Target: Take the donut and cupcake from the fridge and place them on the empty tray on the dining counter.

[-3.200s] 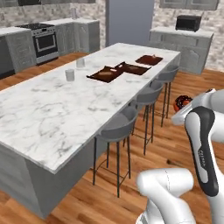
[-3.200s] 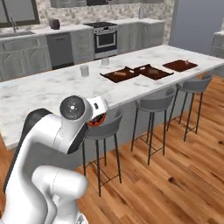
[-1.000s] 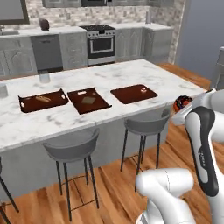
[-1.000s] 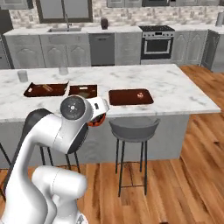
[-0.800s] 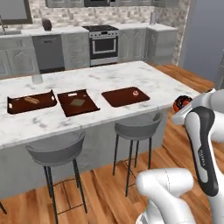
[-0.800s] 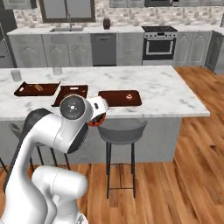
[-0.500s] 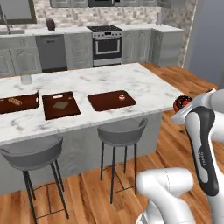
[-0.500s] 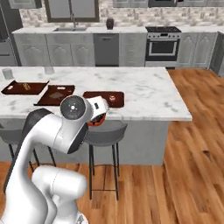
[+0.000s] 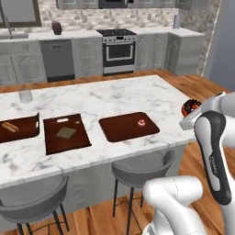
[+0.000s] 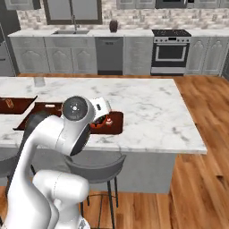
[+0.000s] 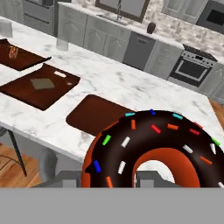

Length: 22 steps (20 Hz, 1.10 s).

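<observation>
Near the dining counter (image 9: pixel 137 98), the donut (image 11: pixel 157 151) is gripped by the closed gripper (image 9: pixel 193 110); release is advised on the tray (image 9: pixel 120 128), left of the cupcake (image 9: pixel 141 122).

place: you're in a home kitchen | evidence: marble-topped dining counter (image 9: pixel 114 98) with grey stools (image 9: pixel 137 167), stove (image 9: pixel 118 50) and dishwasher (image 9: pixel 57 59) set in grey cabinets, sink (image 10: pixel 74 31) under a window, wood floor
</observation>
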Motion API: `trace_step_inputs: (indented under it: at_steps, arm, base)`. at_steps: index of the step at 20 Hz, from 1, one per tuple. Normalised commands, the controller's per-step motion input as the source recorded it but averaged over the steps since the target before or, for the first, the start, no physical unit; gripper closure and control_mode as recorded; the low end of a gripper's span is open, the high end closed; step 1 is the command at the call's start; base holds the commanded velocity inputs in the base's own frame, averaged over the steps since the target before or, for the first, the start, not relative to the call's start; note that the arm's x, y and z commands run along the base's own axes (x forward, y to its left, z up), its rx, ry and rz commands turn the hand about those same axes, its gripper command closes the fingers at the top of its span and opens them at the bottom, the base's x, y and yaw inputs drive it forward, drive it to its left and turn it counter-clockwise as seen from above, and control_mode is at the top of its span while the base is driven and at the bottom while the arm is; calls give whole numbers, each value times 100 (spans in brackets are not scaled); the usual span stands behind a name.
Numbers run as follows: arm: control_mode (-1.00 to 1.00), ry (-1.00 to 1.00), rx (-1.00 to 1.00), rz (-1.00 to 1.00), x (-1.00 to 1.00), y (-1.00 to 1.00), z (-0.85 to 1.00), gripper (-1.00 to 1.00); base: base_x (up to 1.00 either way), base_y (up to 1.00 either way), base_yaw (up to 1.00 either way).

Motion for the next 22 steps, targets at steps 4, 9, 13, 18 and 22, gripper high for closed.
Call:
trace_step_inputs:
  at_steps: [4,9,13,18,22]
  arm:
    - [100,0,0,0,0,0,0,100]
    - [100,0,0,0,0,0,0,100]
    - [100,0,0,0,0,0,0,100]
    - [100,0,0,0,0,0,0,100]
    - [-100,0,0,0,6,0,0,100]
  base:
    - [100,57,-3]
    - [99,42,3]
    - [86,3,26]
    - [78,8,31]
    - [21,1,2]
